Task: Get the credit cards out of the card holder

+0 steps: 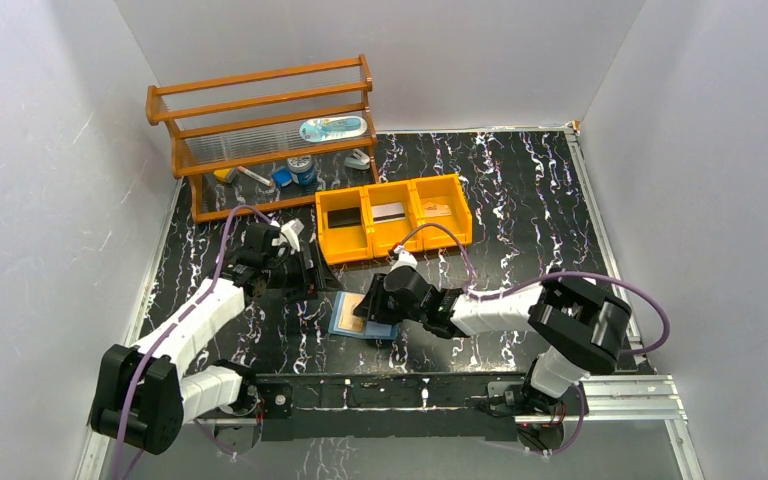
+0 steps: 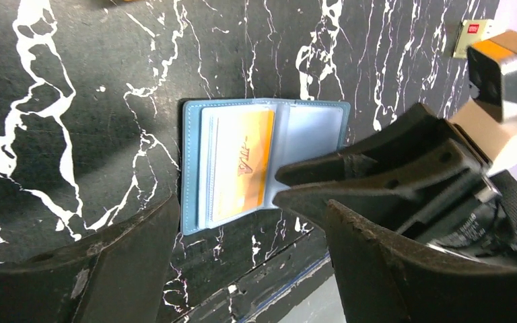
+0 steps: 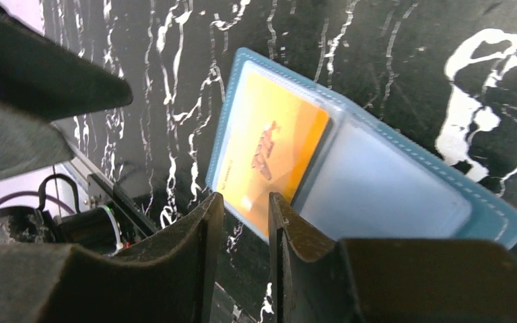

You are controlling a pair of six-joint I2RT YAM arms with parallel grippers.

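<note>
The light blue card holder (image 1: 372, 332) lies open on the black marble table in front of the arms. A tan-gold credit card (image 2: 242, 165) sits in its left clear pocket (image 3: 272, 151); the right pocket (image 3: 404, 195) looks empty. My right gripper (image 3: 246, 198) hovers at the holder's near edge (image 1: 372, 305), open by a narrow gap with nothing between the fingers. My left gripper (image 2: 250, 205) is wide open just left of the holder (image 1: 310, 275) and holds nothing. A dark card (image 1: 343, 218), a silver card (image 1: 388, 212) and a tan card (image 1: 437, 209) lie in the orange tray.
The orange three-compartment tray (image 1: 395, 240) stands right behind the holder. A wooden rack (image 1: 260, 130) with small items fills the back left. White walls close in both sides. The metal rail (image 1: 440, 392) runs along the near edge.
</note>
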